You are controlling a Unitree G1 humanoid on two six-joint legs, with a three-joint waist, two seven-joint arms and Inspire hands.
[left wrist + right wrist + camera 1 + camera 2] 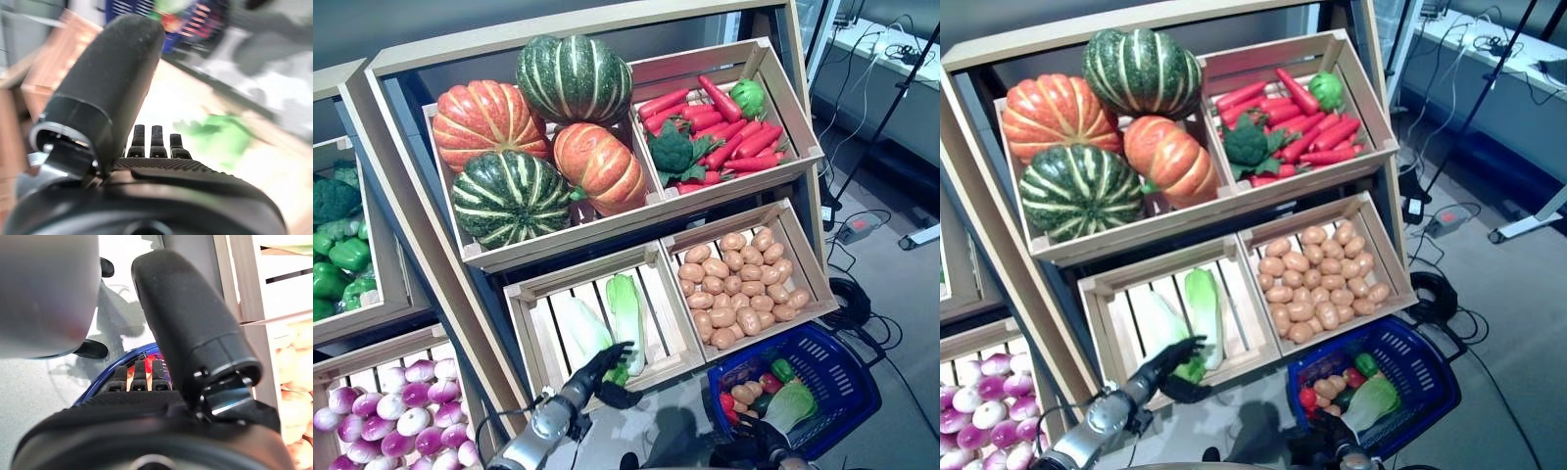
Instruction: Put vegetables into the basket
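Two green-and-white cabbages (626, 315) lie in the lower left wooden crate (530, 291). My left hand (603, 373) reaches over the crate's front edge, open, its straight fingers above the cabbages. In the left wrist view a blurred green cabbage (221, 140) lies to the right of the fingers. The blue basket (850, 364) stands at the lower right and holds potatoes, peppers and a cabbage. My right hand (756, 443) is open above its near rim.
The shelf also holds crates of pumpkins (540, 127), red carrots with broccoli (724, 125) and potatoes (740, 284). A second shelf on the left carries green peppers (340, 257) and purple-white onions (399, 411). Stand legs (891, 108) rise from the floor at right.
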